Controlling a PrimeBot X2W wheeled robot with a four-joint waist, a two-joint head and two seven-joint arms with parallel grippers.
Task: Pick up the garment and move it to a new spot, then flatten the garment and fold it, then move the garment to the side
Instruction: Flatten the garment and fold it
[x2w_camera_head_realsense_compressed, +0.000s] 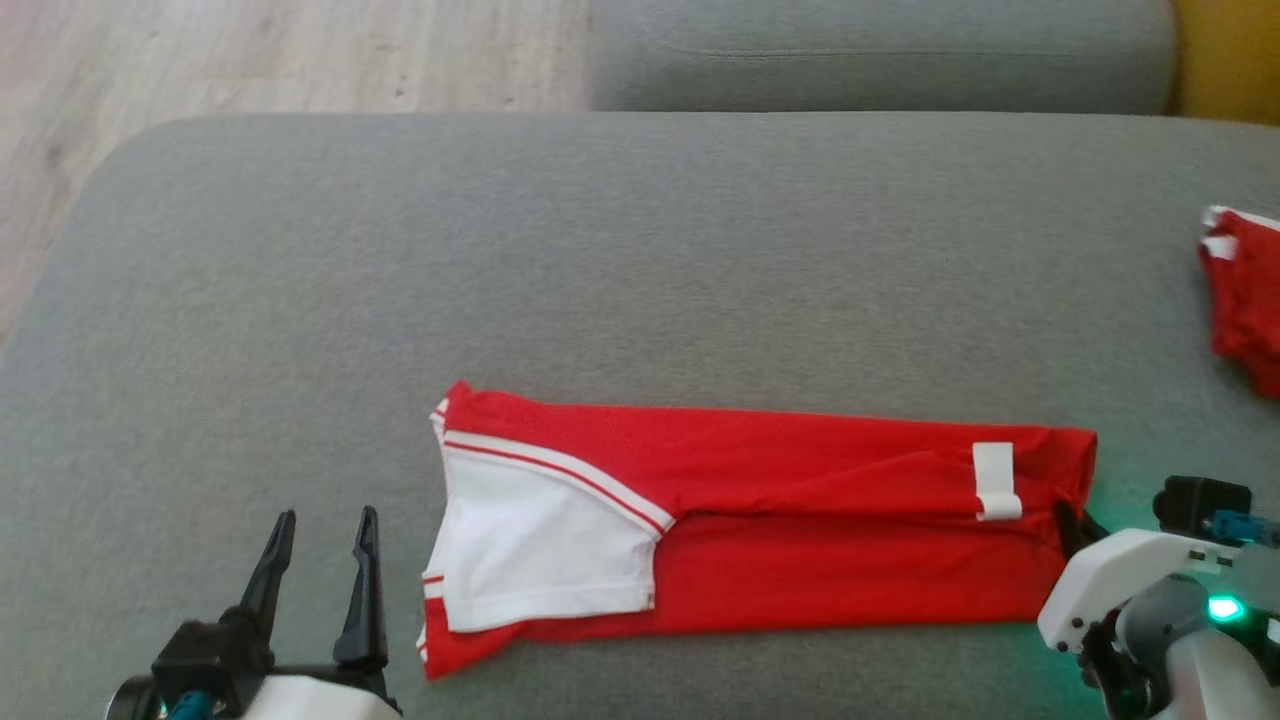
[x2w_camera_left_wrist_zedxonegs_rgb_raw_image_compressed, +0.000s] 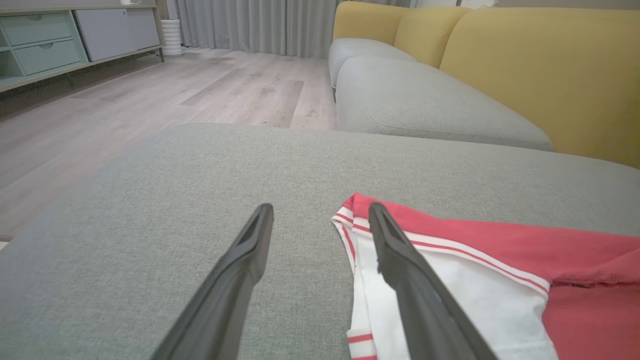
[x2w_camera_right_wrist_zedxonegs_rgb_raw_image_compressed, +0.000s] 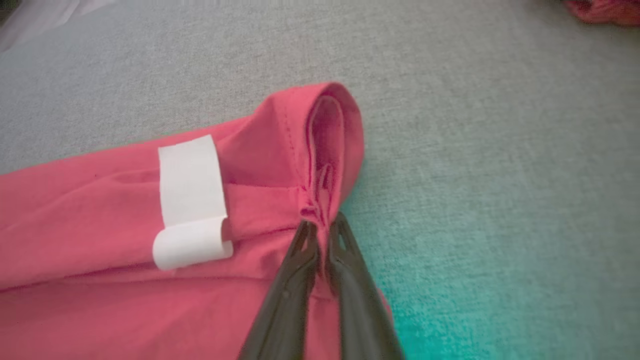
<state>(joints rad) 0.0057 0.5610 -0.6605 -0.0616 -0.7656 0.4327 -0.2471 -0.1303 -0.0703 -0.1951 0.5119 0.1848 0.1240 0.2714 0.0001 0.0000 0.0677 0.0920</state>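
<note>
The garment is red with a white panel and stripes at its left end, lying folded lengthwise on the grey cushion. My right gripper is shut on a bunched fold of its right edge, close to a white label. In the head view the right gripper sits at that edge, its fingertips mostly hidden by cloth. My left gripper stands open just left of the garment's white end, holding nothing. In the left wrist view the left gripper hovers over the cushion, its right finger above the garment.
Another red cloth lies at the cushion's right edge, also blurred in the right wrist view. A second grey cushion lies beyond, with a yellow backrest. Wooden floor lies past the cushion's left and far edges.
</note>
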